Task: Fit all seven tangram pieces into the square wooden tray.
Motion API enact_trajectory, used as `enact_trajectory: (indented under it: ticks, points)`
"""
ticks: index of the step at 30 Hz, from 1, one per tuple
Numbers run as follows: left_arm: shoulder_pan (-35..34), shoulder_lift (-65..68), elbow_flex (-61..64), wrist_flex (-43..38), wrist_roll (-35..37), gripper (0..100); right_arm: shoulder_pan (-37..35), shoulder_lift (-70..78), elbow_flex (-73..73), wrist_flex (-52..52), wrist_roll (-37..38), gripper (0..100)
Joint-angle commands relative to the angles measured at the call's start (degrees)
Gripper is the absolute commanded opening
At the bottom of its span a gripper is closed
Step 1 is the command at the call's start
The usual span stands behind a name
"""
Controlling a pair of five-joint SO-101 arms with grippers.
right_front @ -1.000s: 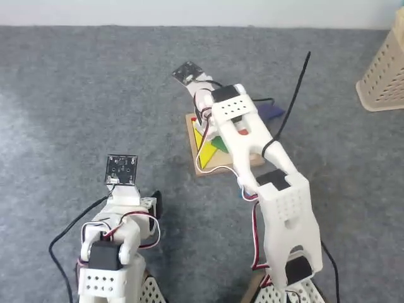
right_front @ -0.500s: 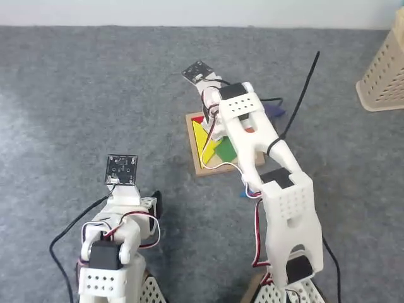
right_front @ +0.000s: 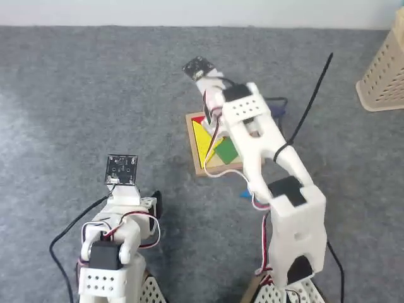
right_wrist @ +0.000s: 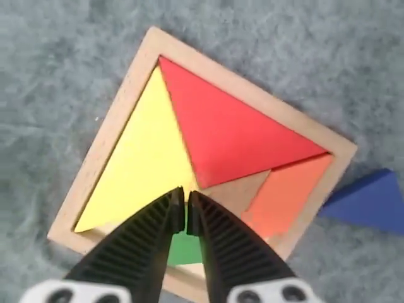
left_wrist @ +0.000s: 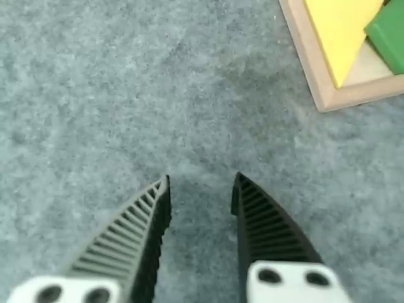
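Your right fingers (right_wrist: 187, 201) have shifted sideways over the wooden tray (right_wrist: 130, 95), nearly closed and seemingly empty. Your left fingers (left_wrist: 201, 189) gape, holding nothing.

soft, even and fairly bright light, seemingly from overhead, falls on the table (right_front: 76, 82), leaving faint, soft-edged shadows beside the right arm (right_front: 252, 126) and between the left jaws, with a brighter patch toward the table's left side in the high view.
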Motion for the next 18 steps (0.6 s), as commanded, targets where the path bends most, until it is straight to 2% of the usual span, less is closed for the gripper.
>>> enact_trajectory:
  ticks: [1, 8, 18]
  points:
    - [-0.2, -1.1, -0.1, -0.4, 0.4, 15, -1.6, -9.2, 10.0, -8.8, 0.7, 1.3]
    - [-0.2, -1.1, -0.1, -0.4, 0.4, 15, -0.9, -10.1, 12.6, -12.1, -0.1, 1.3]
    - [-0.2, -1.1, -0.1, -0.4, 0.4, 15, -2.2, -7.7, 14.8, -10.2, 0.7, 0.9]
